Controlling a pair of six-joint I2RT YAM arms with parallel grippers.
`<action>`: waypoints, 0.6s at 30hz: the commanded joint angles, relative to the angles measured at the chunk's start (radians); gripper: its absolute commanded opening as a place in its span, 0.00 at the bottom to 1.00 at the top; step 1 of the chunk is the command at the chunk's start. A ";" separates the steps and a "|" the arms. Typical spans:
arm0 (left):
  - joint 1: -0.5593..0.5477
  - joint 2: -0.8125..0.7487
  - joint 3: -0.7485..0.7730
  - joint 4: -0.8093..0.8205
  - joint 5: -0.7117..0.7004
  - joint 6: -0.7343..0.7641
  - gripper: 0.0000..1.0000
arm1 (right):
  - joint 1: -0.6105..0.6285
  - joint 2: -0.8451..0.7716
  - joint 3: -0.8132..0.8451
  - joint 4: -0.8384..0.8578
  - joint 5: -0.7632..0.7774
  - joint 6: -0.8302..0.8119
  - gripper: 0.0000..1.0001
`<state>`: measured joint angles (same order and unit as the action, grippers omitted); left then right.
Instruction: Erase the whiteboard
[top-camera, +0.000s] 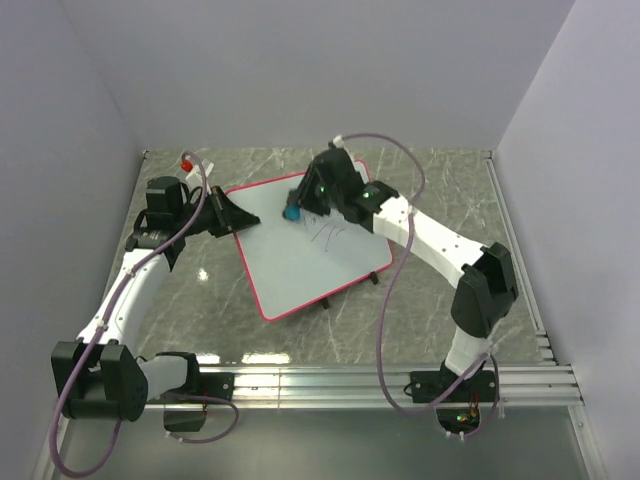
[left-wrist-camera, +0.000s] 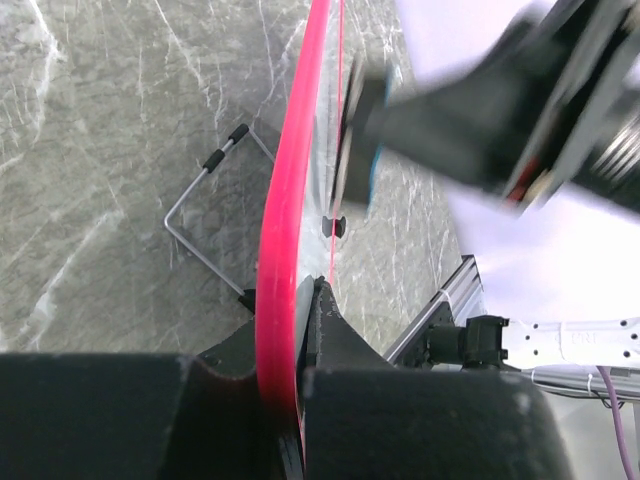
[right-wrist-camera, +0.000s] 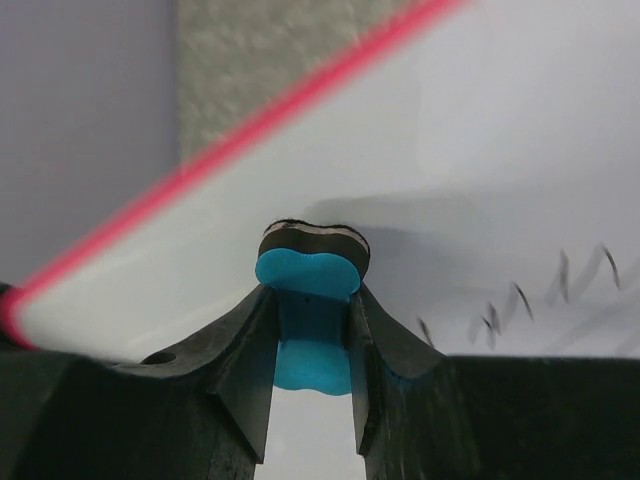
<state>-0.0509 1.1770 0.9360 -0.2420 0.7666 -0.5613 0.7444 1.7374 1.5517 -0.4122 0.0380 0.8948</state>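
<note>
Black fingers of the right gripper (right-wrist-camera: 311, 300) pinch a blue eraser (right-wrist-camera: 305, 275), its dark felt pad apparently touching the whiteboard (top-camera: 305, 260) near its 12 o'clock edge. Thin pen strokes (top-camera: 330, 232) lie at the eraser's 4 o'clock. Smooth, white, red-framed and round-cornered, the board sits mid-table, its long axis roughly 8 to 2 o'clock. The left gripper (top-camera: 228, 213) clamps its 10 o'clock rim.

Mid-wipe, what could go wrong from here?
The left fingers pinch the whiteboard only at its red frame; wiping pressure may twist it loose. The right fingers grip the blue eraser by a narrow part, so it could tilt or slip. Pen marks beside the eraser may be missed.
</note>
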 joint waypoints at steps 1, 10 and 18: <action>-0.004 0.016 -0.020 -0.167 -0.202 0.216 0.00 | -0.033 0.054 0.163 0.044 -0.003 -0.014 0.00; -0.018 0.019 0.012 -0.207 -0.248 0.233 0.00 | -0.056 -0.024 -0.112 0.101 -0.015 -0.046 0.00; -0.021 0.024 0.018 -0.207 -0.263 0.238 0.00 | -0.053 -0.246 -0.577 0.202 -0.036 -0.043 0.00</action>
<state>-0.0673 1.1816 0.9600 -0.2829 0.7349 -0.5621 0.6819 1.5131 1.0508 -0.2047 0.0074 0.8833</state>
